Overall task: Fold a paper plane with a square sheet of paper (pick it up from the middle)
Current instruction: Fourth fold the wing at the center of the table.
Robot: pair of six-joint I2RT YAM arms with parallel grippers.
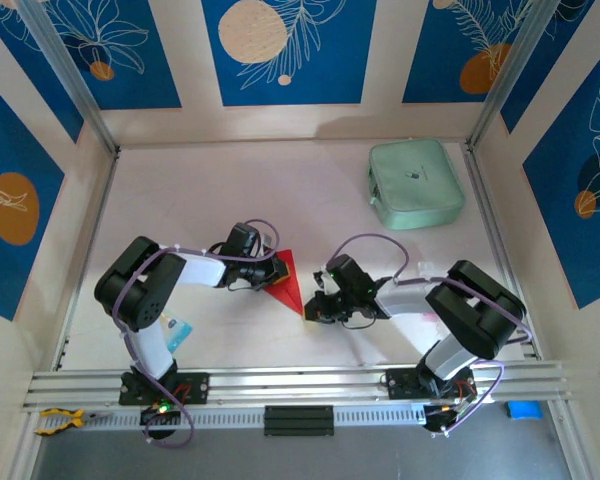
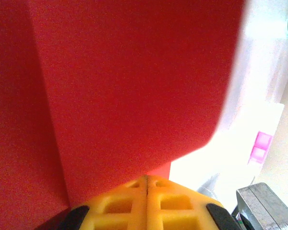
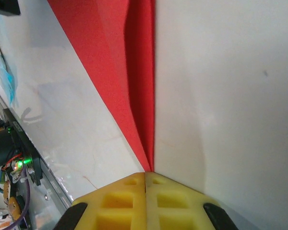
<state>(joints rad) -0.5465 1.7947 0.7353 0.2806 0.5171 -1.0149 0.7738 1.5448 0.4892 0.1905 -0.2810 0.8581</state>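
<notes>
Left gripper (image 2: 147, 178): jaws closed, pinching the wide end of the red paper (image 2: 134, 86), which spreads directly ahead of its tips. Right gripper (image 3: 145, 173): jaws closed on the pointed end. The paper spans between both grippers, creased into a narrow ridged dart. Judgement: folding largely done; any final creases and release remain.

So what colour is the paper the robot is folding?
The paper is bright red, clearest in the right wrist view.
</notes>
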